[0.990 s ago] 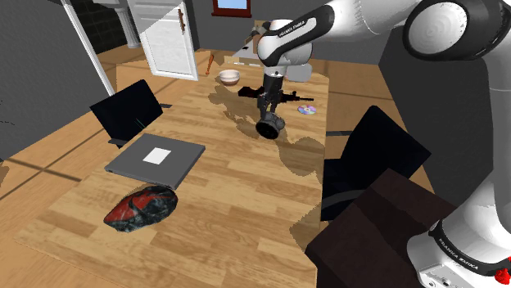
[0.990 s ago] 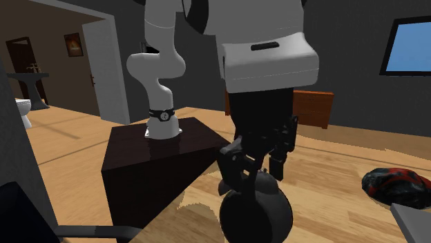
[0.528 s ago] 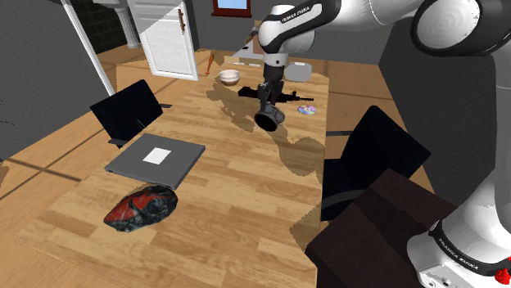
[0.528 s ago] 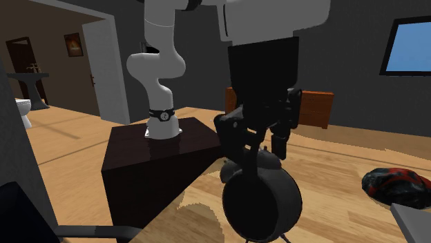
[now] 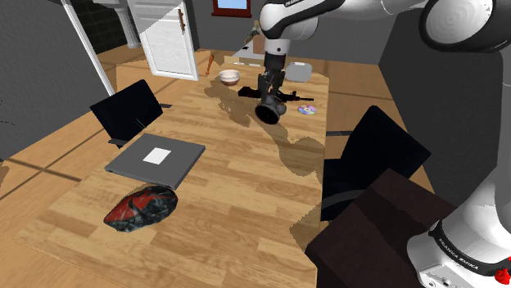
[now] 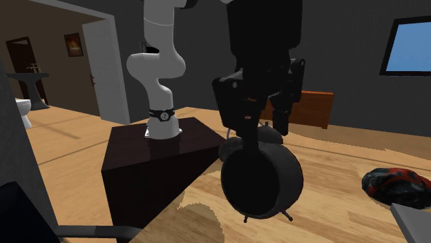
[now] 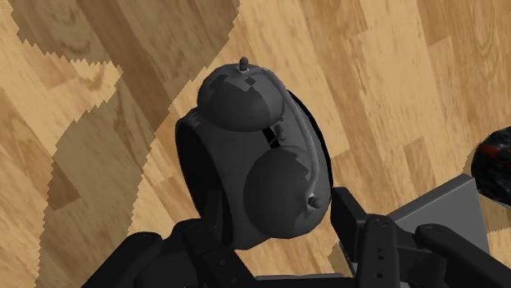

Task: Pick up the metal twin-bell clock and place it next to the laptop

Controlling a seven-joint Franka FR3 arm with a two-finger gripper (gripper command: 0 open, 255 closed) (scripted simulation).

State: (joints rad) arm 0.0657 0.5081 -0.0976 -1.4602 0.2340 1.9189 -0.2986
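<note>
Laptop (image 5: 156, 159) lay closed at shoulder view's left, well apart from the clock. Right of it, gripper (image 5: 269, 93) was clamped on the dark twin-bell clock (image 5: 269, 110) by its top, so the body hung clear above the table (image 5: 237, 192) for carrying. Against a second ago: clock higher.

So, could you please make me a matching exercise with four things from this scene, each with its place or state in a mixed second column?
Things:
1. clock
2. laptop
3. bowl
4. disc

Places or states:
A. small, thin, lying flat on the table
B. closed, with a white square on the lid
C. held in the jaws, above the table
D. pale, at the table's far end

Pairs: 1-C, 2-B, 3-D, 4-A
</note>
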